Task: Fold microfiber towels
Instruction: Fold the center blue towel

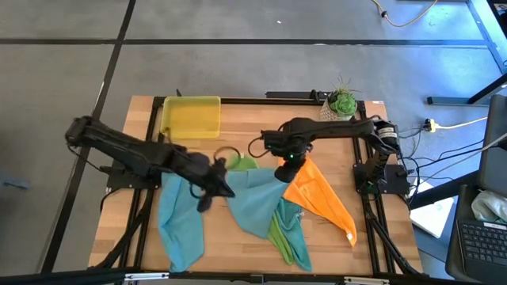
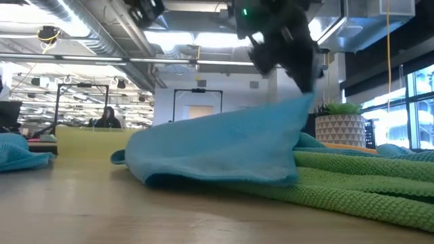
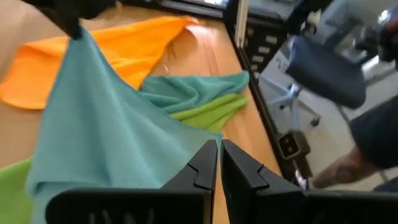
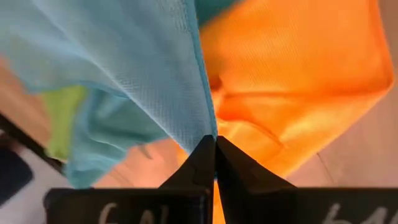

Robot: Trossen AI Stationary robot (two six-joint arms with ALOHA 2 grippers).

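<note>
My right gripper (image 4: 214, 140) is shut on a light blue towel (image 1: 253, 198) at the table's middle and holds it up in a peak (image 2: 305, 102). The towel's lower part lies spread on the wood and over a lime green towel (image 2: 366, 183). An orange towel (image 1: 321, 198) lies flat to its right. A teal towel (image 1: 297, 241) lies by the green one near the front edge. A second light blue towel (image 1: 178, 222) lies at the front left. My left gripper (image 3: 219, 149) is shut, with nothing between its fingers, over the held towel's left side (image 1: 226, 190). My right gripper pinches the light blue towel's raised corner (image 4: 207, 127) between its two fingertips, coming steeply from above. One layer or several, I cannot tell. The cloth fans out below the fingers and is drawn up into a slanted tent, its lower edge (image 2: 217, 177) resting on the table.
A yellow-green tray (image 1: 192, 117) stands at the back left. A potted plant (image 1: 342, 103) stands at the back right corner. Bare wood shows between the two light blue towels (image 1: 218, 237) and at the far middle.
</note>
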